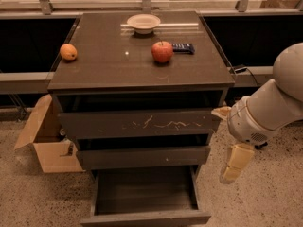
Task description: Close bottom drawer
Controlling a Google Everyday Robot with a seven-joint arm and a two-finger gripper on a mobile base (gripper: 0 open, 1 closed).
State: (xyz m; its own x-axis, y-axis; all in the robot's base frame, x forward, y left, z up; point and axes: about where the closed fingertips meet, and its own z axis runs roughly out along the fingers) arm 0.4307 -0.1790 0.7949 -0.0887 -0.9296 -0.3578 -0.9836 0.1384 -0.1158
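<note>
The bottom drawer (144,217) is pulled far out at the foot of the dark cabinet; its wide shallow tray is empty and its plain front panel runs along the lower edge of the view. The middle drawer front (142,156) and the scratched top drawer front (137,123) stand slightly out above it. My gripper (235,163) hangs down at the right of the cabinet, beside the drawer's right side and above the floor, apart from the drawer. It holds nothing.
On the cabinet top (118,65) lie an orange (68,52), a red apple (162,51), a white bowl (143,22) and a dark small bar (182,47). An open cardboard box (45,141) stands on the floor at the left.
</note>
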